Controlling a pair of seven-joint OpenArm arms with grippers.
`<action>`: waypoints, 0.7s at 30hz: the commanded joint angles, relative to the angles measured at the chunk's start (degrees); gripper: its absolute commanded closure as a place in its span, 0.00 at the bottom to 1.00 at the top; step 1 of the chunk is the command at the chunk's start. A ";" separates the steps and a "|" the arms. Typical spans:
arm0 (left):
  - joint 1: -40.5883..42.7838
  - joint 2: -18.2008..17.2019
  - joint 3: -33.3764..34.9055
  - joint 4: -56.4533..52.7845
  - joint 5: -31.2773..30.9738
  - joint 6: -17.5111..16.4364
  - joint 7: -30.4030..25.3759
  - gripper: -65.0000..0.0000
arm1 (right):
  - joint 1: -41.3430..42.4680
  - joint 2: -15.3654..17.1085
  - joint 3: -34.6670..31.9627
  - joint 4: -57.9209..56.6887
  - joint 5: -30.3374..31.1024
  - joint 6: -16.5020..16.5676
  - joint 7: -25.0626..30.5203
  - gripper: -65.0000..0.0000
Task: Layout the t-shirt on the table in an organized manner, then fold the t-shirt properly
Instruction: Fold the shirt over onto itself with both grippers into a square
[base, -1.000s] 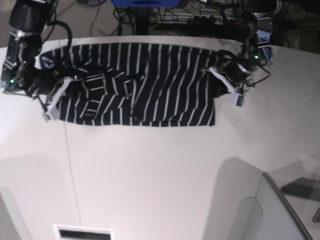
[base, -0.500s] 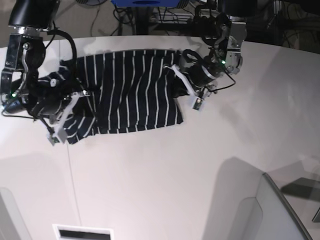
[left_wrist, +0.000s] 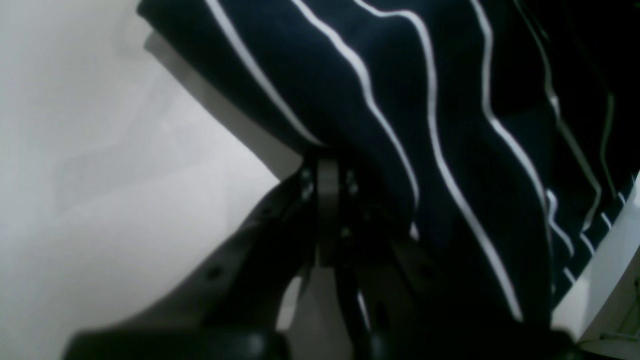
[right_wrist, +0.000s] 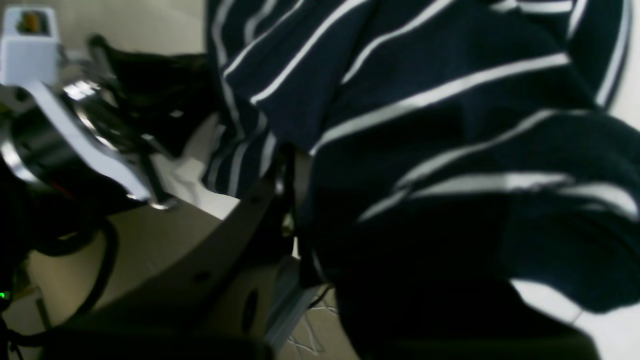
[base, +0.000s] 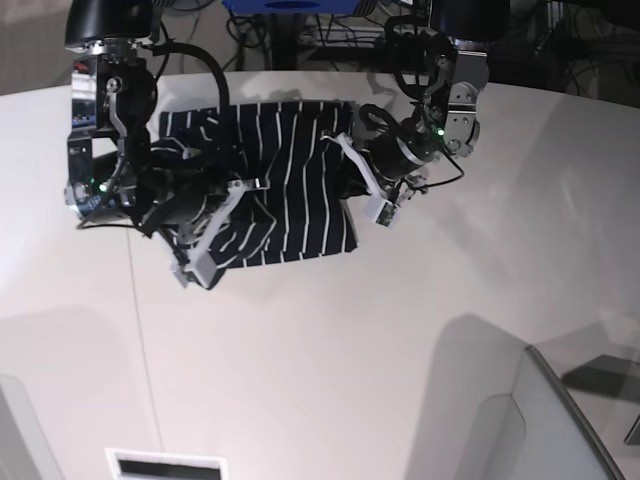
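The t-shirt (base: 290, 190), dark navy with thin white stripes, lies bunched and partly doubled over at the far middle of the white table (base: 350, 350). My left gripper (base: 352, 172) is at the shirt's right edge in the base view. In the left wrist view it (left_wrist: 327, 170) is shut on the t-shirt (left_wrist: 400, 100), whose fabric there is down at the table (left_wrist: 100, 150). My right gripper (base: 222, 208) is at the shirt's left side. The right wrist view shows it (right_wrist: 295, 165) shut on a fold of the t-shirt (right_wrist: 425, 100), which drapes over the fingers.
A thin seam line (base: 140, 330) runs down the tabletop on the left. A pale grey panel (base: 540, 420) rises at the lower right, and a slot (base: 165, 465) sits at the bottom edge. Cables and a blue object (base: 290, 6) lie beyond the far edge.
Both arms have come toward each other with the shirt's ends. The shirt went from spread wide to a narrow, bunched shape, its left end carried over toward the middle.
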 joint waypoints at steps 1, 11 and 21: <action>-0.24 -0.09 0.01 0.78 -0.13 0.05 -0.08 1.00 | 1.11 -0.04 -0.57 0.86 1.30 -0.33 0.95 0.99; 1.87 -2.64 -0.78 8.96 -0.31 1.19 0.01 1.00 | 2.69 -0.04 -2.95 -6.44 1.21 -0.42 5.26 0.99; 13.56 -11.34 -5.00 22.67 -0.22 8.14 9.15 1.00 | 4.19 -0.31 -3.74 -9.78 1.21 -0.42 7.28 0.94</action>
